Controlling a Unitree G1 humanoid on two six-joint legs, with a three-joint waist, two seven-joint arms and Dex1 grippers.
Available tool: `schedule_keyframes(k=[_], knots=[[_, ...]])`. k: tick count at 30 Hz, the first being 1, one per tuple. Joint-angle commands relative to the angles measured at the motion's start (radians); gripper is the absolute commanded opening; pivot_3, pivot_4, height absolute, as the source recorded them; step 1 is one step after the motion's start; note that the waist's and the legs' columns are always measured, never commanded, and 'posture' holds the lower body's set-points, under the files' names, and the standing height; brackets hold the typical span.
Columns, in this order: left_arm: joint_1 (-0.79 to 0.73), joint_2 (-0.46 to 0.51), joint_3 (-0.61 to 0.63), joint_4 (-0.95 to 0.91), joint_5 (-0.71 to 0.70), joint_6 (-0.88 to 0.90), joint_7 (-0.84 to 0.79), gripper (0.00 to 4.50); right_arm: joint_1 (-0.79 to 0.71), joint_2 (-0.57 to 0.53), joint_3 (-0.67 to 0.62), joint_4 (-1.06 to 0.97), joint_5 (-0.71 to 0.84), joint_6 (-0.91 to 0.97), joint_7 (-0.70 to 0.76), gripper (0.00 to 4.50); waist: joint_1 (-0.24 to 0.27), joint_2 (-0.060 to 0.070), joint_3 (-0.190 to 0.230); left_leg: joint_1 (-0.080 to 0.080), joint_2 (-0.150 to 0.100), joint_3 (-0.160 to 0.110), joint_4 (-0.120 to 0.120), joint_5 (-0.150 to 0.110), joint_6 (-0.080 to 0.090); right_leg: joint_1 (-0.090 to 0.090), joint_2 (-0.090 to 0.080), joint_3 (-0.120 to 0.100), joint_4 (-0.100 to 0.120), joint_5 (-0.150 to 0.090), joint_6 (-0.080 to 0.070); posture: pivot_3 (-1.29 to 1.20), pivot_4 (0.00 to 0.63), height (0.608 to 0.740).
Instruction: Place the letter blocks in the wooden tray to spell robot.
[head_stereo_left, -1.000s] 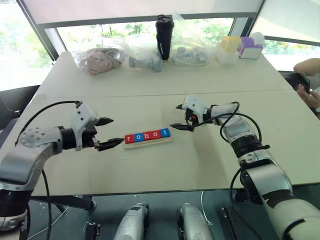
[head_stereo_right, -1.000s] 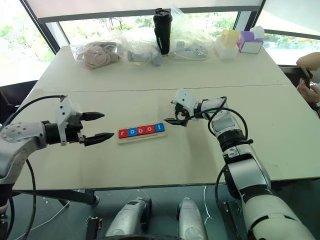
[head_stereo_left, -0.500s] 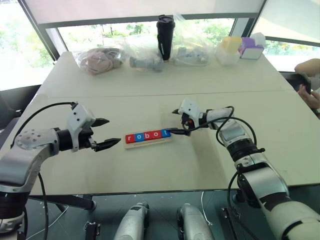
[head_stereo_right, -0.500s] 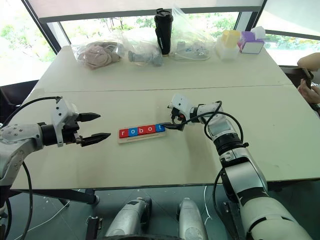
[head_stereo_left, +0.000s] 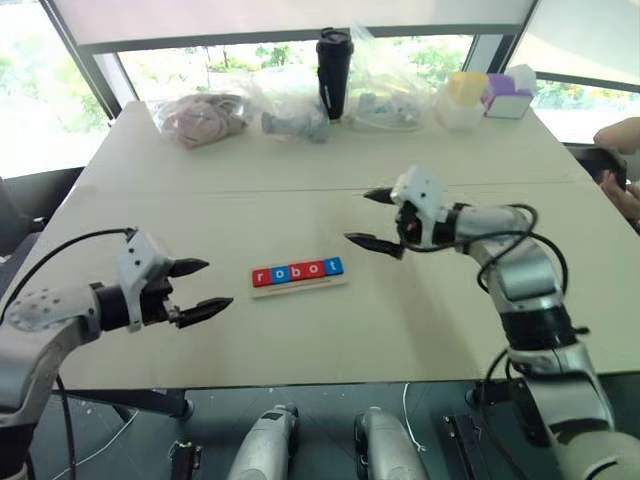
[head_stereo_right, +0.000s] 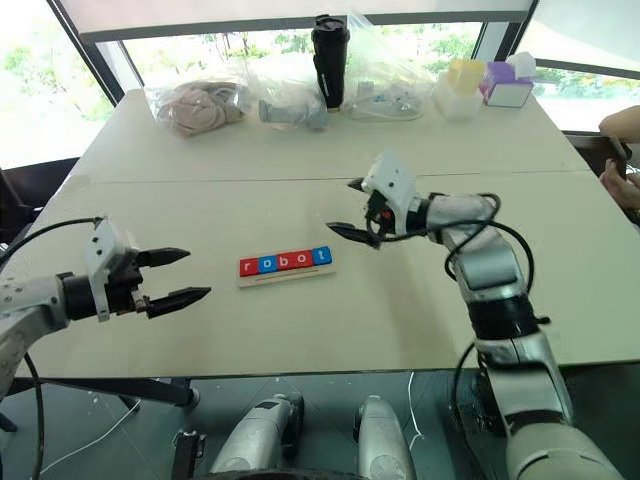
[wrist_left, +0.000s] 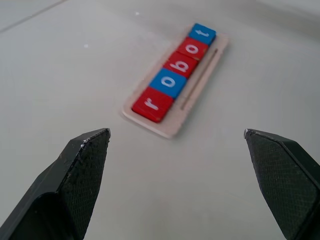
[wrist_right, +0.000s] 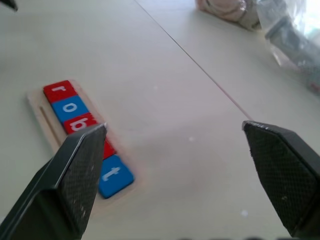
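Note:
Five letter blocks lie in a row in the wooden tray near the table's middle, spelling "robot": red r, blue o, red b, red o, blue t. The left wrist view shows the same row of blocks in the tray. My left gripper hovers left of the tray, open and empty, pointing toward it. My right gripper is open and empty, raised above the table to the right of the t block.
Along the far edge of the table stand a black tumbler, plastic bags of items and yellow and purple containers. A person's hand is at the right edge. A seam crosses the table.
Both grippers have drawn away from the tray. The right one left the t end, rising and moving right. The left one slid back to the left. The blocks have not moved.

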Motion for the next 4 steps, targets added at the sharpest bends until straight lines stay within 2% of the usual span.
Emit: schedule_keyframes(k=[1, 4], knots=[[0.051, -0.017, 0.075, -0.053, -0.006, 0.004, 0.041, 4.50, 0.100, -0.041, -0.126, -0.269, 0.152, 0.239, -0.046, 4.48, -0.002, 0.000, 0.000, -0.001, 0.000, 0.000, 0.000, 0.000, 0.000, -0.001, -0.001, 0.000, 0.000, 0.000, 0.000, 0.00, 0.150, 0.740], [0.113, -0.054, 0.058, -0.073, 0.016, -0.026, 0.061, 4.50, 0.253, -0.076, -0.161, -0.420, 0.237, 0.362, -0.065, 4.48, -0.004, 0.000, -0.001, -0.001, 0.000, 0.002, 0.001, -0.001, -0.001, -0.001, -0.002, 0.001, 0.000, 0.000, 0.000, 0.00, 0.150, 0.740]])
